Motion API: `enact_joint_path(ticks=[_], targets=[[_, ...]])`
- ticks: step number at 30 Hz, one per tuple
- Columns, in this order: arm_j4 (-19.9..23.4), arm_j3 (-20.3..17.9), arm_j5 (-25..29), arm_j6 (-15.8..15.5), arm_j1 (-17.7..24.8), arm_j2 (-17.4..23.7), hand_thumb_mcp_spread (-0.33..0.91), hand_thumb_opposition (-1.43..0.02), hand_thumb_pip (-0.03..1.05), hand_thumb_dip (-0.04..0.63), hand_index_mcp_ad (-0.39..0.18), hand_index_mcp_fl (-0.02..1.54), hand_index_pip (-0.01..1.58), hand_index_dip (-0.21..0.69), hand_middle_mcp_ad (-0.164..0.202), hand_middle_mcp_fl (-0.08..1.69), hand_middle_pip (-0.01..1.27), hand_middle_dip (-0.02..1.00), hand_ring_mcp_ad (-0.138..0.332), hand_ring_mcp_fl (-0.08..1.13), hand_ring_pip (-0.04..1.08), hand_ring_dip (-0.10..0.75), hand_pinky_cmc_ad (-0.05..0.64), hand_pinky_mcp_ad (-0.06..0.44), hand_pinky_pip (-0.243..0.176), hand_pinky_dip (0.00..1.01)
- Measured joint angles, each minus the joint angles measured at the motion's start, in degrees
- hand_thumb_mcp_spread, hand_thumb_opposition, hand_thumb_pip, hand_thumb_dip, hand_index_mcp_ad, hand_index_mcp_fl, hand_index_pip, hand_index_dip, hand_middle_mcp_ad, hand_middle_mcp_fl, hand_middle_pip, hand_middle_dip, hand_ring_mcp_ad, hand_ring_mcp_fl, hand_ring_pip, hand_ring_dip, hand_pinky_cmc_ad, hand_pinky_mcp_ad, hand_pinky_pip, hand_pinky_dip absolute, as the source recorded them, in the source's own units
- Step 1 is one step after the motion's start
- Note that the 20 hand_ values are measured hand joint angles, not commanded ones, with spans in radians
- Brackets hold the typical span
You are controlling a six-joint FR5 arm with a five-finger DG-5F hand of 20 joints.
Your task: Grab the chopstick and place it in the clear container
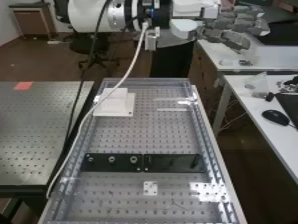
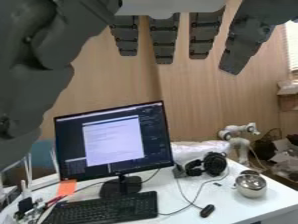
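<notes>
Robot hand [image 1: 233, 25]: raised beyond the far end of the perforated bench [image 1: 143, 132], its fingers [image 2: 164, 45] straight, apart and holding nothing; the loose spread probably leaves room to close on something slim.
Arm [image 1: 93, 15]: held high, which should keep the hand above the bench's clear walls.
White cable [image 1: 138, 52]: slack down the bench's left side, likely so that the wrist can travel without tugging.
White block [image 1: 114, 102]: on a square base at the far left corner, seemingly kept aside from the middle.
Chopstick: its place cannot be told; a pale streak [image 1: 171, 109] near the far right wall may be it or mere glare.
Clear container: uncertain; the clear walls [image 1: 203, 115] could form it, or may simply fence the bench.
Black plates [image 1: 112, 162]: laid crosswise between the walls, perhaps as mounts.
Monitor [image 2: 113, 142]: upright behind the keyboard [image 2: 103, 209], as suits a desk worker rather than the task.
</notes>
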Motion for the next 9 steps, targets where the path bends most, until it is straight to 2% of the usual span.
enact_joint_path(ticks=[9], targets=[[0.34, -0.11, 0.12, 0.10, 0.03, 0.01, 0.21, -0.73, 0.33, 0.003, -0.072, 0.01, 0.04, 0.087, 0.103, 0.01, 0.11, 0.14, 0.188, 0.00, 0.06, 0.028, 0.442, 0.286, -0.171, 0.32]])
